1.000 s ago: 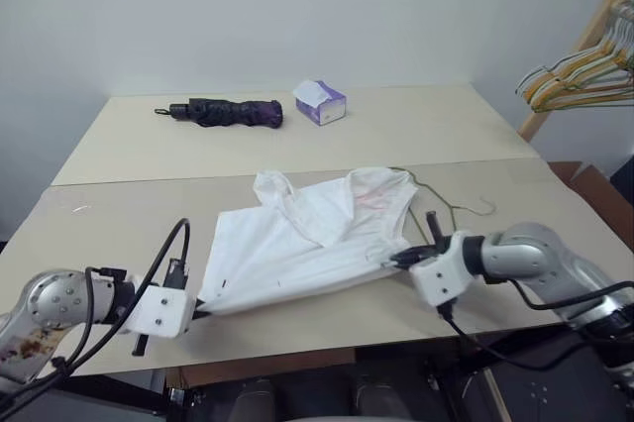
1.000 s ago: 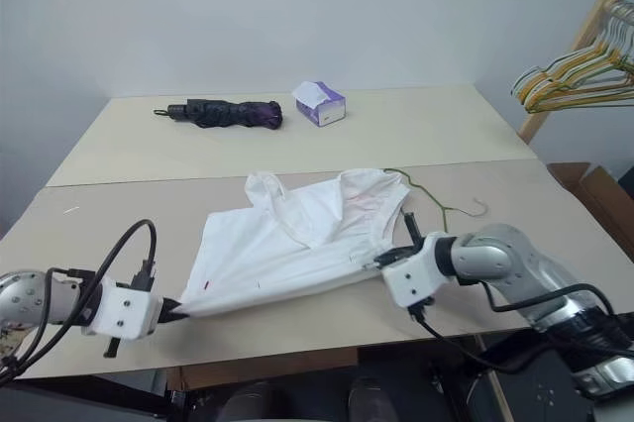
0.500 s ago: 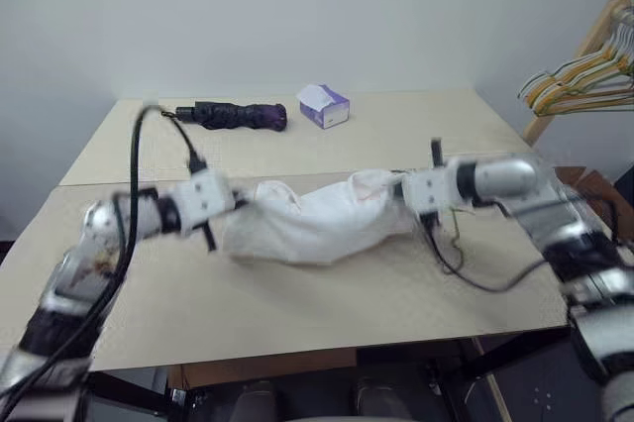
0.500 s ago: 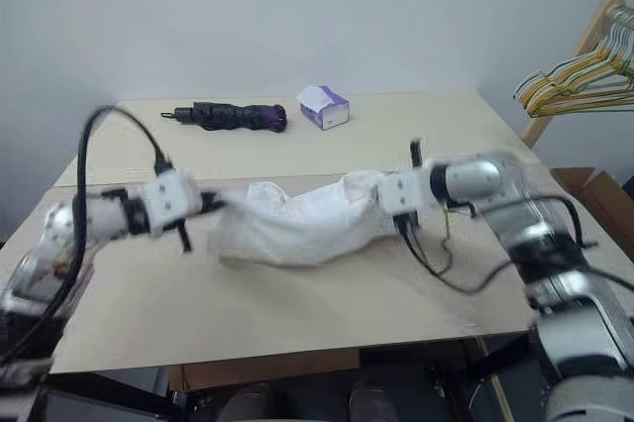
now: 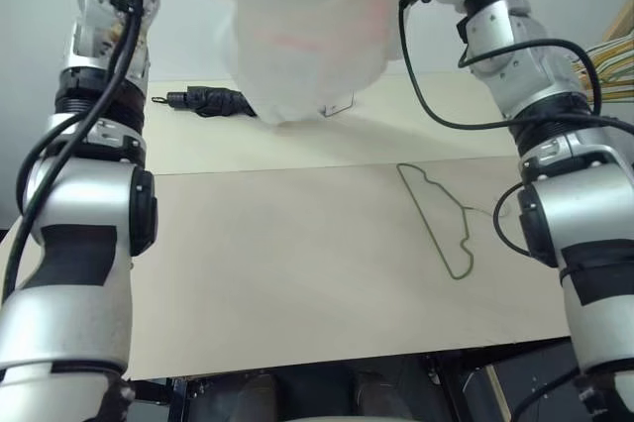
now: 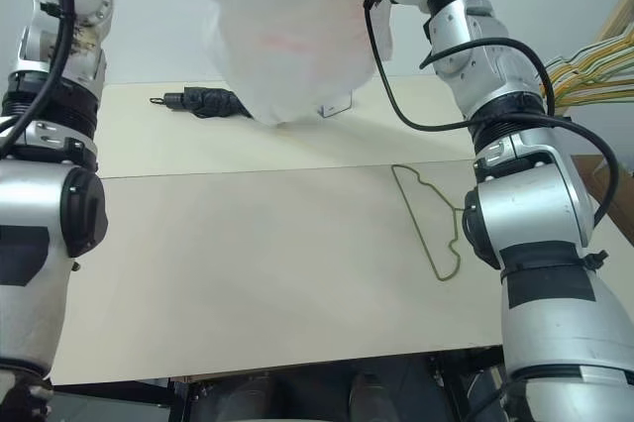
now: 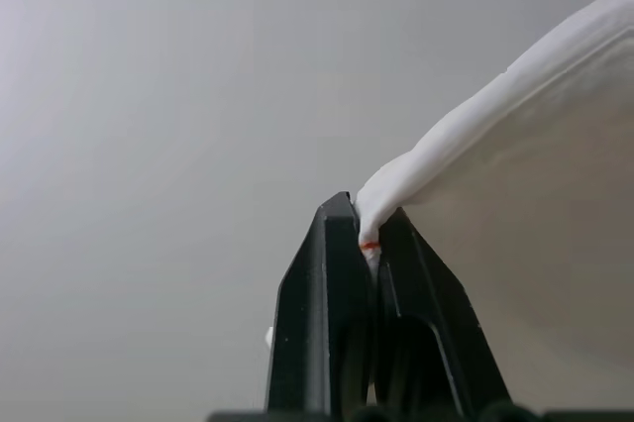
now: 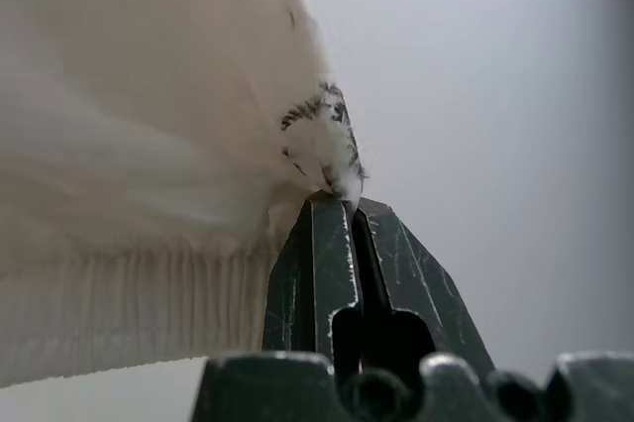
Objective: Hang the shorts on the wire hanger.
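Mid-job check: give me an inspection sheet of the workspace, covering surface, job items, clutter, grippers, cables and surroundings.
Surface: two pale tables butted together.
Job's things: shorts held up in the air between both arms; wire hanger lying flat on the near table, untouched.
Clutter: folded dark umbrella on the far table, tissue box partly hidden behind the shorts.
Grippers: left gripper shut on the shorts; right gripper shut on the shorts.
Cables: black cables looping along both arms.
Surroundings: plain wall; bunch of hangers at the right edge.

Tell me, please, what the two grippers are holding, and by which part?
Both hold the shorts: left gripper pinches one edge, right gripper the gathered waistband.
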Motion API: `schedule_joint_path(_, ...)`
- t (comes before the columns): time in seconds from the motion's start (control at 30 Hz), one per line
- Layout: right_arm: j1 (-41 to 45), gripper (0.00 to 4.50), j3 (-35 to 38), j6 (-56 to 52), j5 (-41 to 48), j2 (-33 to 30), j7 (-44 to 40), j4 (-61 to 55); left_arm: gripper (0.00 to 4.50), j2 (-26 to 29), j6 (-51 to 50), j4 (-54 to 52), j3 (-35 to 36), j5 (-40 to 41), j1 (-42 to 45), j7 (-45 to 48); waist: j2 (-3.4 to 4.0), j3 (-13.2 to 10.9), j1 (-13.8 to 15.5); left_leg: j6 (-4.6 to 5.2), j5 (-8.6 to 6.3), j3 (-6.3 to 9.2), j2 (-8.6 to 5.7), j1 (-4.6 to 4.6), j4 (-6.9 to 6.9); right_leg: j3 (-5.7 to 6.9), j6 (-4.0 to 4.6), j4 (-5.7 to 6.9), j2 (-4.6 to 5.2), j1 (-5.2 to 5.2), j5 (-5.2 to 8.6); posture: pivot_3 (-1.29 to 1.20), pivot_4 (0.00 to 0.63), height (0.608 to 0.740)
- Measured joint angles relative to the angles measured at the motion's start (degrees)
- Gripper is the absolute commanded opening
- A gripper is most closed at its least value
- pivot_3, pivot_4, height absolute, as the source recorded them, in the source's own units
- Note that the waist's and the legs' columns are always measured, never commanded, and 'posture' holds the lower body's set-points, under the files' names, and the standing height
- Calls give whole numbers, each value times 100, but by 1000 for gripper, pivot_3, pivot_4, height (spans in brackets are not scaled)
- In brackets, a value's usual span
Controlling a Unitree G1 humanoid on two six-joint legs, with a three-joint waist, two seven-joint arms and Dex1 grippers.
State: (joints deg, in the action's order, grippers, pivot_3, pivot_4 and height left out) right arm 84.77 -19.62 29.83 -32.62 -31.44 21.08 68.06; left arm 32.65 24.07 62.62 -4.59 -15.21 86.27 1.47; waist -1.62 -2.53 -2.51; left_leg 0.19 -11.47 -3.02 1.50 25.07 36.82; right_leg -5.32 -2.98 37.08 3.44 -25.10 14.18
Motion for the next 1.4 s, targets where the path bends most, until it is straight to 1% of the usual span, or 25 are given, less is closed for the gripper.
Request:
schedule_joint_path(0.07, -329, 0, -35, 273, -32, -117, -132, 5, 29, 83, 333, -99, -1, 93, -409, 431, 0, 0, -15, 4, -2, -1, -3, -3, 5, 0, -3, -2, 1, 10, -1, 0, 0, 740)
schedule_joint_path(0.17, -1030, 0, -135, 775, -55, -263, -443, -23, 29, 221, 696, -633, -16, 244, -1415, 1222, 0, 0, -53, 6, 12, 0, -5, -8, 23, -2, -6, 0, 1, 14, -5, 0, 0, 740)
schedule_joint_path(0.23, -1488, 0, -220, 1129, -67, -354, -707, -115, 29, 356, 702, -1314, 1, 514, -2197, 1798, 0, 0, -117, 9, 24, 3, -6, -14, 26, -5, -6, 6, 1, 15, -9, 1, 0, 740)
schedule_joint_path(0.33, -2008, 0, -285, 1567, -94, -553, -1015, -295, 29, 552, 548, -2295, 30, 914, -3124, 2466, 0, 0, -176, 9, 32, 6, -4, -31, 31, -9, -5, 16, 0, 28, -14, 4, 0, 740)
schedule_joint_path(0.37, -2422, 0, -405, 1917, -133, -712, -1249, -534, 29, 779, 280, -3192, 64, 1325, -3892, 3048, 0, 0, -261, 11, 32, 7, -1, -77, 31, -9, -5, 10, -2, 76, -15, 7, 0, 740)
schedule_joint_path(0.43, -2908, 0, -502, 2291, -223, -919, -1494, -899, 29, 1175, -89, -4261, 157, 1780, -4802, 3644, 0, 2, -361, 16, 27, 6, 6, -118, 24, -14, -4, 4, -4, 116, -15, 9, 0, 740)
schedule_joint_path(0.5, -3564, 0, -652, 2642, -291, -1138, -1767, -1206, 29, 1660, -597, -5348, 256, 2272, -5982, 4338, 0, 1, -442, 17, 27, 8, 10, -167, 22, -14, -3, 4, -4, 168, -14, 13, 0, 740)
schedule_joint_path(0.53, -3728, 0, -696, 2725, -332, -1154, -1856, -1290, 29, 1742, -778, -5602, 281, 2402, -6286, 4513, 0, 1, -448, 17, 27, 7, 12, -184, 23, -14, -3, 4, -5, 184, -14, 13, 0, 740)
schedule_joint_path(0.6, -4034, 0, -710, 2837, -405, -1220, -2019, -1533, 29, 2076, -1035, -6220, 358, 2664, -6982, 4948, -1, 0, -482, 25, 32, 2, 16, -221, 23, -21, 0, 0, -8, 215, -13, 18, 0, 740)
schedule_joint_path(0.67, -4201, 0, -710, 2914, -463, -1321, -2145, -1759, 29, 2378, -1139, -6629, 440, 2828, -7461, 5361, -1, -1, -479, 32, 37, -2, 17, -289, 20, -19, 12, -7, -7, 286, 0, 23, 0, 740)
schedule_joint_path(0.7, -4262, 0, -710, 2964, -468, -1377, -2192, -1881, 29, 2517, -1176, -6770, 487, 2894, -7618, 5534, -4, 1, -470, 32, 36, -4, 21, -318, 15, -19, 23, -13, -7, 313, 31, 28, 0, 740)
schedule_joint_path(0.73, -4328, 0, -708, 2997, -471, -1440, -2268, -2029, 29, 2700, -1213, -6939, 578, 2958, -7815, 5731, -10, 6, -465, 32, 36, -4, 24, -330, 9, -19, 13, -16, -5, 322, 42, 35, 0, 740)
schedule_joint_path(0.83, -4638, 0, -695, 3002, -232, -1491, -2735, -2289, 29, 3004, -1332, -7240, 656, 3129, -8174, 6193, -18, 13, -443, 37, 32, -5, 29, -333, 4, -19, 25, -23, -3, 332, 42, 46, 1, 740)
schedule_joint_path(0.9, -4932, 0, -692, 2939, 185, -1492, -3283, -2500, 29, 3154, -1484, -7438, 693, 3176, -8392, 6408, -19, 13, -410, 42, 29, -6, 27, -317, 4, -18, 36, -27, 0, 323, 29, 50, 4, 740)
schedule_joint_path(1.0, -5423, 0, -675, 2480, 1242, -1604, -4551, -3114, 29, 3321, -1687, -7741, 723, 3260, -8632, 6656, -22, 11, -323, 43, 28, -6, 29, -306, 5, -19, 9, -27, 0, 314, 12, 52, 10, 740)
schedule_joint_path(1.1, -5772, 0, -659, 1936, 2142, -1853, -5652, -3763, 29, 3350, -1706, -8016, 725, 3271, -8849, 6872, -20, 10, -269, 43, 28, -12, 35, -313, 5, -20, 42, -26, -1, 314, 31, 51, 7, 740)
schedule_joint_path(1.2, -5943, 0, -646, 1451, 2699, -2081, -6545, -4279, 29, 3408, -1716, -8296, 705, 3333, -9085, 7176, -21, 10, -253, 43, 28, -22, 43, -320, 5, -21, 42, -26, -1, 315, 33, 44, 9, 740)
schedule_joint_path(1.3, -6055, 0, -610, 1052, 3042, -2220, -7173, -4579, 29, 3406, -1718, -8515, 596, 3334, -9170, 7306, -21, 10, -206, 43, 27, -27, 43, -318, 4, -22, 46, -27, 2, 309, 36, 27, 17, 740)
schedule_joint_path(1.4, -6210, 0, -488, 676, 3318, -2337, -7632, -4899, 29, 3358, -1723, -8663, 469, 3334, -9251, 7417, -20, 8, -139, 43, 26, -35, 44, -307, 4, -25, 47, -27, 3, 295, 36, 22, 21, 740)
